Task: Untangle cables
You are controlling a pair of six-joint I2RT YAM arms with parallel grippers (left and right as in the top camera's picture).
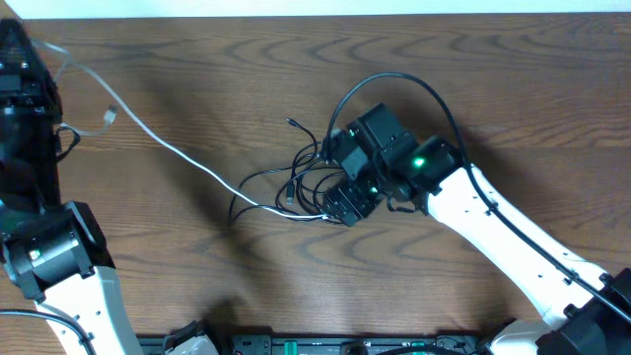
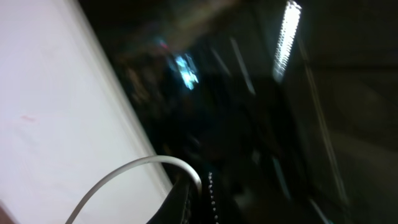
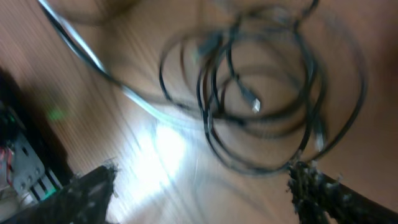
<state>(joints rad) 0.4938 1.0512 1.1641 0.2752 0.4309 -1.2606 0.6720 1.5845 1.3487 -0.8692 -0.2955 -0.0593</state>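
The right gripper [image 1: 340, 205] hovers well above the knot in the middle of the table [image 1: 513, 69], its fingers spread wide with nothing between them; in the blurred right wrist view the loops lie on the wood beyond the fingertips. The two black cables [image 1: 296, 179] are coiled over each other there. The white cable [image 1: 187, 156] runs from that heap towards the far left, where it rises to the left gripper [image 2: 194, 198]. That gripper is closed, apparently on the white cable's end, though the dark left wrist view makes the hold hard to confirm.

The main risk is a blind grab. If the open fingers close on the heap, they would likely catch several strands at once, and a pull would then tighten the knot rather than free it. The white cable threads under the black loops near the right gripper. If the left arm hauls on it, the whole bundle could drag leftward or slip from that grip. A small plug [image 3: 255, 106] inside the coil could snag on a loop.
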